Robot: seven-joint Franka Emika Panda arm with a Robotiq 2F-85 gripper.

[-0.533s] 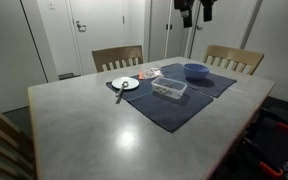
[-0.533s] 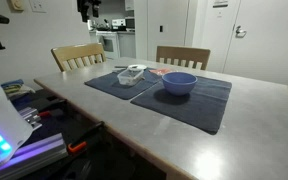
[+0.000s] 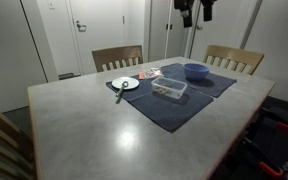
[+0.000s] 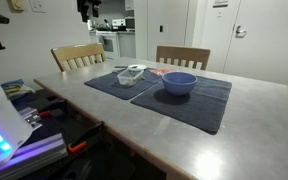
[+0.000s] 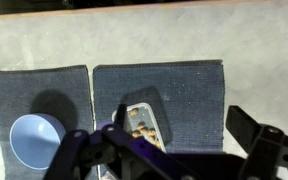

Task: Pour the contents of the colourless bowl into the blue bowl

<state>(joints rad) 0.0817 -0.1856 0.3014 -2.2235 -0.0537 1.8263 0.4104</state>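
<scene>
Wrist view: the gripper is seen from above with its fingers spread wide, and nothing is held between them. The blue bowl is recorded on one of two dark blue mats laid edge to edge on the grey table. It looks empty. The clear container is found on the neighbouring mat, near the blue bowl but apart from it, just across the seam between the mats. It is turned at a slant in this picture, and small brownish pieces are seen inside; what they are cannot be told. In both exterior views the gripper is noted high above the table, well clear of the blue bowl and touching nothing. The clear container is seen upright and flat on its mat, not in contact with the blue bowl. In an exterior view a white plate is noted on the far side of the clear container from the blue bowl, at the mat's edge, with a utensil lying partly on it. A small reddish item is noted near the blue bowl, too small to identify. Two wooden chairs are recorded at the table edge behind the blue bowl.
</scene>
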